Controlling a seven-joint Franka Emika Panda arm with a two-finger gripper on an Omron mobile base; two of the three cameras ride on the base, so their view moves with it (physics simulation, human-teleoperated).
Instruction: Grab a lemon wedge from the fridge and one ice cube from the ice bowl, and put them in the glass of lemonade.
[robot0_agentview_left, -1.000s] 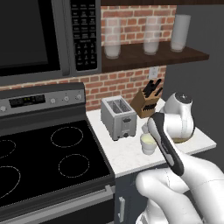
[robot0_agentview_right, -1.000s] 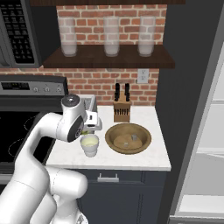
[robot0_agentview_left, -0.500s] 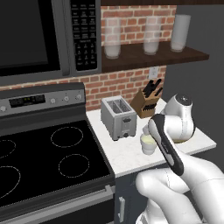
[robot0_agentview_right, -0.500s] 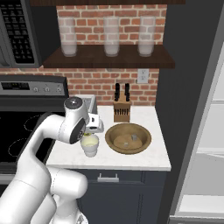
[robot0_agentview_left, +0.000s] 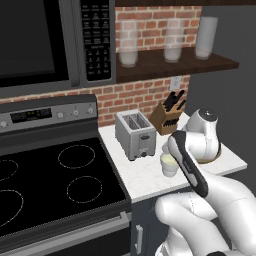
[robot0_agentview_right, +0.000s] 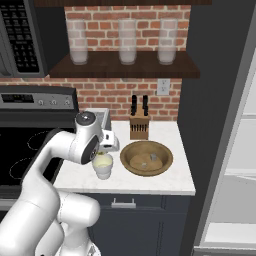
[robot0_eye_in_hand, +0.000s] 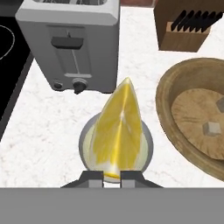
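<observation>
Here I hold the gripper (robot0_eye_in_hand: 112, 175) pinched on the wedge (robot0_eye_in_hand: 118, 129), poised directly over the glass (robot0_eye_in_hand: 87, 140) beside the bowl (robot0_eye_in_hand: 168, 94); best to part the jaws only while centred.

No text, label, brand or number can be read: the microwave keypad (robot0_agentview_left: 96, 40) and the stove's control panel (robot0_agentview_left: 47, 115) carry marks too small and blurred to make out.

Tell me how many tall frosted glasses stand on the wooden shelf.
3, in a row on the shelf: the left glass, the middle glass and the right glass. None looks hidden.
</observation>
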